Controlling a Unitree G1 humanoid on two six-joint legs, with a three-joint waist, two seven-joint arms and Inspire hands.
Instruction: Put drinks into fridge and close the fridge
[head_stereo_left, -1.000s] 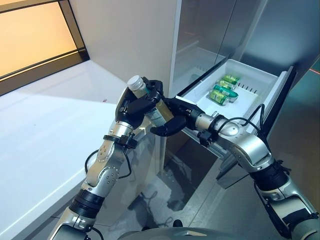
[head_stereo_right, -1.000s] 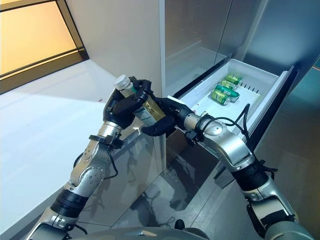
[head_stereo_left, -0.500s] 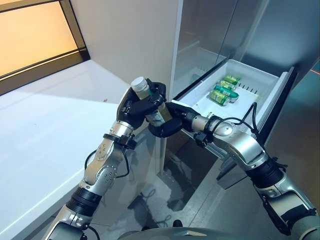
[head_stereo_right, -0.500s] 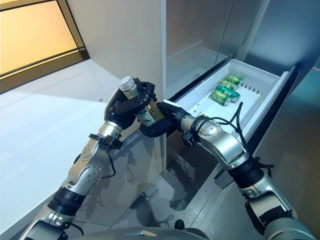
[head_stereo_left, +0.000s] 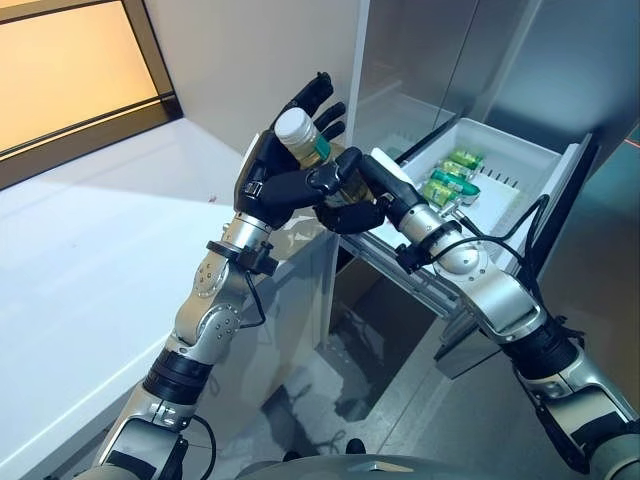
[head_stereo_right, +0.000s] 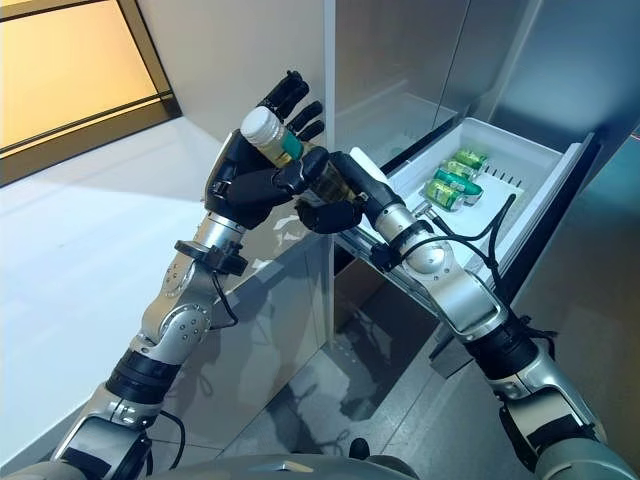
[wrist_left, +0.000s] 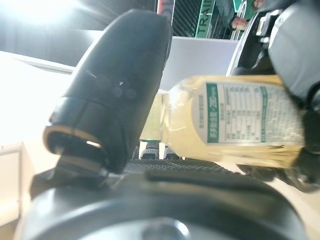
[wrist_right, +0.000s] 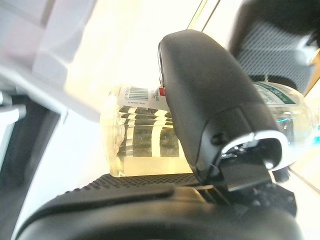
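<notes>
Handover mid-air: left robot hand (head_stereo_left: 268, 180) fingers splayed, releasing bottle (head_stereo_right: 290, 152); right robot hand (head_stereo_right: 335, 195) clenched round its base, nearer open drawer (head_stereo_left: 520, 165) holding cans (head_stereo_left: 447, 176).

On my left I see a big white worktop (head_stereo_left: 90, 260). It is flat and bright. Behind it, at the far corner, there is a window (head_stereo_left: 60, 70) with a dark frame and a warm orange glow. A plain pale wall (head_stereo_left: 240, 70) stands beside the window. Down below is a shiny grey floor (head_stereo_left: 330, 390).
</notes>
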